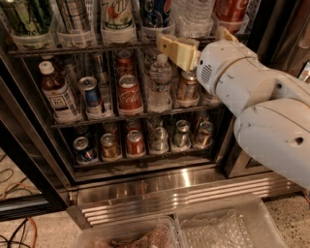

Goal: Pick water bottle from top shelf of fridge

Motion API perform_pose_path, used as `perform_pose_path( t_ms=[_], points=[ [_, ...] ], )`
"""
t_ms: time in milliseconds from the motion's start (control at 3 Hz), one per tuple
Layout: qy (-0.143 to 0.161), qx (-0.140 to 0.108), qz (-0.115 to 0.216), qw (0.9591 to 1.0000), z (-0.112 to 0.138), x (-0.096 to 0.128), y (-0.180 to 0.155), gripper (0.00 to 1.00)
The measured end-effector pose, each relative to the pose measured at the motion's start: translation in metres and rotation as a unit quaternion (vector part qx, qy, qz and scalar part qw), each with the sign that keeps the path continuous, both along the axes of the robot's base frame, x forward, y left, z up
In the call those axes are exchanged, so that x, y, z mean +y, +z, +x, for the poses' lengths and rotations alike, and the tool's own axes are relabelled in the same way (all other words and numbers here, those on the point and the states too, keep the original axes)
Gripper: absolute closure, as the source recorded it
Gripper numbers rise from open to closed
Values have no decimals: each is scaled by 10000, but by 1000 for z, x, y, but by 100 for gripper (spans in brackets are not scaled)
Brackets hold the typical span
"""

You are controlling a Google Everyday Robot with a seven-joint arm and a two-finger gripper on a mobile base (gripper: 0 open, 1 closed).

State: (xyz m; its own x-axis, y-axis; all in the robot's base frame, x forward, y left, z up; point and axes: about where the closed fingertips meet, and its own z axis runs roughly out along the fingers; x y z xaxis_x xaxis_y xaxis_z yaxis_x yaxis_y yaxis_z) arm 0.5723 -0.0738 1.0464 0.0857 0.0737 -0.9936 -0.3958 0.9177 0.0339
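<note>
Three wire racks counted in the fridge [160,186]. Noted a brown tea bottle [57,94] at centre left, then red and blue cans [128,92] across the middle. Found the water bottle [193,14] at upper centre, upright in a clear holder on the top shelf [97,48]. Caught the gripper [196,41] just below it, jaws spread, clasping nothing. Traced the white arm [271,111] to the right edge.

Top shelf [97,48] row cropped at upper edge
Of the water bottle [193,17] only the lower body is shown (cap cut off); the gripper [170,48], just beneath, is partly covered by the arm [261,106].
</note>
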Motion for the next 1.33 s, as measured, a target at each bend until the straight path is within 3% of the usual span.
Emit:
perform_pose_path(
  t_ms=[333, 1000, 1333],
  points=[
    [32, -96, -97, 9999, 4, 6, -3, 16],
    [-114, -670, -93, 9976, 23, 3, 20, 12],
    [-199, -869, -59, 9960, 35, 0, 25, 23]
  ],
)
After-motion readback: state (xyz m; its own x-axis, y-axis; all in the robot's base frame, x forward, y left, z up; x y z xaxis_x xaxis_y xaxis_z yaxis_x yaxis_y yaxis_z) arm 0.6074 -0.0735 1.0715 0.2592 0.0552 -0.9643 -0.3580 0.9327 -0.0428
